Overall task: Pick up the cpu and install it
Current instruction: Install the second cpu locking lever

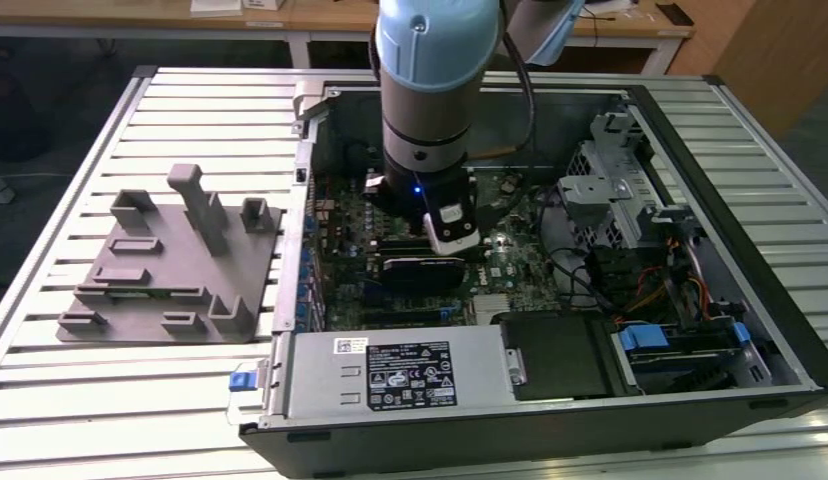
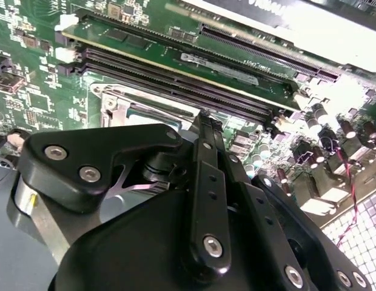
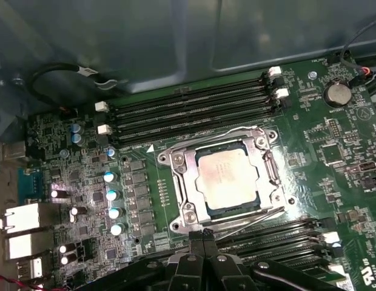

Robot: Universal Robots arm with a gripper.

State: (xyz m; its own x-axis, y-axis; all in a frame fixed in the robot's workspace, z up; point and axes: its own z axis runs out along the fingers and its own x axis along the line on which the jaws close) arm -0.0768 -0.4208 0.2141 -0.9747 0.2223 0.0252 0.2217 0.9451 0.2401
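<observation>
Computer case (image 1: 774, 330), open-sided, lies on a slatted metal table (image 1: 67, 400); at 9 o'clock from the case in the exterior view stands a grey plastic fixture (image 1: 174, 260) with upright posts. The robot arm (image 1: 434, 100) descends into the case over the green motherboard (image 1: 521, 265).

Motherboard detail, first wrist view: the cpu socket (image 3: 227, 179), a square metal frame, sits between two banks of dark memory slots (image 3: 194, 109), one at 12 o'clock and one at 5 o'clock from it. A row of blue-topped capacitors (image 3: 112, 194) stands at 9 o'clock from the socket, and a coin cell (image 3: 337, 93) at 2 o'clock.

The cpu (image 3: 227, 176), silvery-topped, lies flat inside the socket frame, squarely aligned as far as can be judged. Progress is therefore judged late: the chip appears picked up and seated. Whether the retention frame is latched down cannot be told; thin lever wires show along the frame's edges.

The gripper (image 3: 203, 239) is at 6 o'clock from the socket in the first wrist view, just beside the frame. Its two black fingertips (image 3: 197, 242) are pressed together, clenched on nothing, and apart from the cpu. In the second wrist view the gripper (image 2: 203, 118) linkage likewise converges to a closed tip above the socket edge.
</observation>
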